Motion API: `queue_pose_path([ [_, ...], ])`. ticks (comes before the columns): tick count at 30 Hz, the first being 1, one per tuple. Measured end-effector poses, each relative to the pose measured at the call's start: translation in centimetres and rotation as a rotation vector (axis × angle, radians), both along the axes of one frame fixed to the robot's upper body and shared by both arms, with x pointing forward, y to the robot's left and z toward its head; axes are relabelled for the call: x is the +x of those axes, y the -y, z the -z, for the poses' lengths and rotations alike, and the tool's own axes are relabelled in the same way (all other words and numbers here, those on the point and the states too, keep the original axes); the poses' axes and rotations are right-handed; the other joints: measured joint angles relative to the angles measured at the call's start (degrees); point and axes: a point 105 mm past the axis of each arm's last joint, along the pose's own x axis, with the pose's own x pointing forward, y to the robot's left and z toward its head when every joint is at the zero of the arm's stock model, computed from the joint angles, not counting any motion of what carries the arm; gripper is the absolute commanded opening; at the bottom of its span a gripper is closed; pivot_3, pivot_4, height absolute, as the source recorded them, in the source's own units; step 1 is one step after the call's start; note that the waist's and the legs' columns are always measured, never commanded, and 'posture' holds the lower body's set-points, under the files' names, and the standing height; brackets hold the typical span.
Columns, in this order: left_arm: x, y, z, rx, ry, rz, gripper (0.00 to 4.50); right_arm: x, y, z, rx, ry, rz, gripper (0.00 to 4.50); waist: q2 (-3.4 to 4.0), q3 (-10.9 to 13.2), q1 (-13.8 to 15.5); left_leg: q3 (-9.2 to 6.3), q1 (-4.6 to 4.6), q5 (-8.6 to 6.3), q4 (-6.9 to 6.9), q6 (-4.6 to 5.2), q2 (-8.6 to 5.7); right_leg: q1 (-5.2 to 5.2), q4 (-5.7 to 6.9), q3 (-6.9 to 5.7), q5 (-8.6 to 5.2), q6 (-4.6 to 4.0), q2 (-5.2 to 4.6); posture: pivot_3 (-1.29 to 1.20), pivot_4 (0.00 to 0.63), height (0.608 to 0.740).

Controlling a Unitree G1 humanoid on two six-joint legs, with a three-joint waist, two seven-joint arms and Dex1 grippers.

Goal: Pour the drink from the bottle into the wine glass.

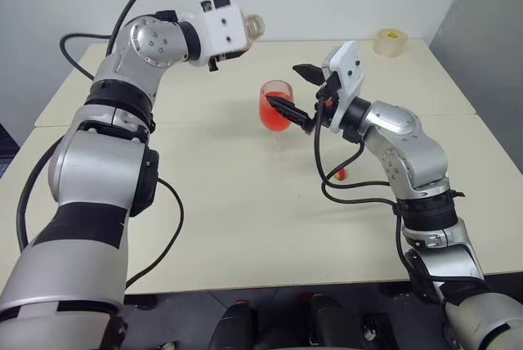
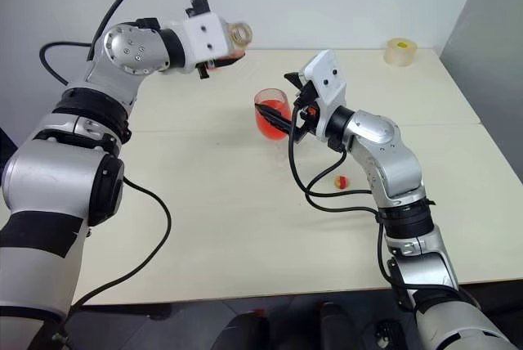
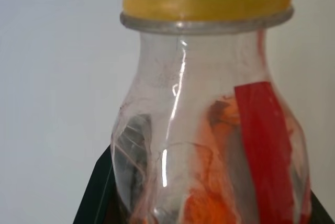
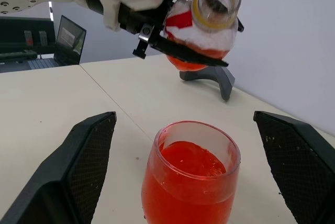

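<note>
Wine glass point(image 4: 191, 179) holds most of the red drink point(image 4: 188, 174)

Left gripper point(image 4: 180, 35) clamps the partly drained bottle point(image 4: 201, 22) at the glass's eleven o'clock; right gripper point(image 4: 191, 166) spreads wide, flanking the bowl without touching.

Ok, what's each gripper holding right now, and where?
Left gripper grips the bottle around its body. Right gripper is open, holding nothing, straddling the wine glass.

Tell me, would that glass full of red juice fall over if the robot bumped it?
Probably, yes. The wine glass holds the red drink high in its bowl, above a thin stem, so it looks top-heavy. It is clear glass, so likely fragile and slippery. The right gripper has open fingers either side, so a nudge could spill it.
</note>
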Motion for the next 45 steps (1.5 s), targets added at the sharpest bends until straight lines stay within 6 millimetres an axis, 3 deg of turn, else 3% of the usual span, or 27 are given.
queue_pose_path([
  [3, 0.2, -1.0, -0.2, -0.194, -0.062, -0.012, 1.76, -0.7, 0.3, 0.3, 0.002, -0.007, -0.014, 4.5, 0.0, 0.0, -0.23, -0.03, 0.0, 0.0, 0.01, 0.0, 0.02, 0.0, 0.02, 0.02, 0.0, 0.0, 0.0, 0.0, 0.15, 0.74],
  [7, 0.5, -2.5, 1.2, -0.376, -0.14, -0.039, 1.76, -2.8, 1.2, 0.3, 0.001, 0.002, -0.059, 4.5, 0.0, -0.01, -0.3, -0.1, 0.0, 0.0, 0.03, 0.0, 0.02, 0.01, 0.03, 0.07, 0.0, 0.0, 0.0, 0.0, 0.15, 0.74],
  [10, 0.7, -4.2, 3.2, -0.51, -0.201, -0.094, 1.76, -5.0, 2.1, 0.9, -0.028, -0.001, -0.107, 4.5, -0.02, -0.02, -0.36, -0.21, 0.0, 0.0, 0.03, 0.0, 0.02, 0.04, 0.04, 0.11, 0.0, 0.0, -0.01, 0.0, 0.15, 0.74],
  [17, -0.7, -9.6, 8.3, -0.747, -0.191, -0.336, 1.76, -9.2, 2.8, 6.9, -0.04, -0.182, -0.141, 4.5, -0.05, -0.05, -0.2, -0.27, 0.04, 0.0, 0.03, 0.0, 0.04, 0.09, 0.04, 0.15, 0.0, 0.0, -0.01, 0.0, 0.15, 0.74],
  [23, -2.4, -13.5, 12.6, -0.905, -0.213, -0.525, 1.76, -10.1, 1.9, 6.5, 0.015, -0.173, -0.135, 4.5, -0.15, -0.12, 0.23, -0.33, 0.17, -0.01, 0.03, 0.0, 0.02, 0.22, 0.05, 0.09, 0.0, -0.01, 0.0, 0.0, 0.15, 0.74],
  [28, -2.9, -13.7, 14.6, -1.08, -0.256, -0.525, 1.76, -9.9, 1.4, 6.3, 0.037, -0.172, -0.121, 4.5, -0.3, -0.21, 1.39, -0.32, 0.16, -0.01, 0.11, 0.0, -0.08, 0.28, -0.01, 0.1, 0.0, -0.01, -0.07, 0.0, 0.15, 0.74],
  [35, -3.3, -13.5, 16.8, -1.13, -0.281, -0.554, 1.76, -9.6, 1.2, 6.0, 0.036, -0.161, -0.109, 4.5, -0.39, -0.27, 1.24, -0.31, 0.19, -0.01, 0.08, 0.0, -0.08, 0.27, 0.0, 0.11, 0.0, -0.01, -0.07, 0.0, 0.15, 0.74],
  [44, -3.3, -13.0, 17.5, -1.049, -0.235, -0.561, 1.76, -9.2, 1.1, 6.0, 0.032, -0.166, -0.108, 4.5, -0.4, -0.28, 1.23, -0.31, 0.2, -0.01, 0.07, 0.01, -0.08, 0.29, 0.0, 0.11, 0.0, -0.01, -0.07, 0.0, 0.15, 0.74],
  [45, -3.2, -12.9, 17.5, -1.026, -0.226, -0.561, 2.09, -9.1, 1.0, 5.9, 0.031, -0.162, -0.108, 4.5, -0.39, -0.3, 1.23, -0.31, 0.22, -0.01, 0.06, 0.01, -0.08, 0.29, 0.0, 0.1, 0.0, -0.01, -0.07, 0.0, 0.15, 0.74],
])
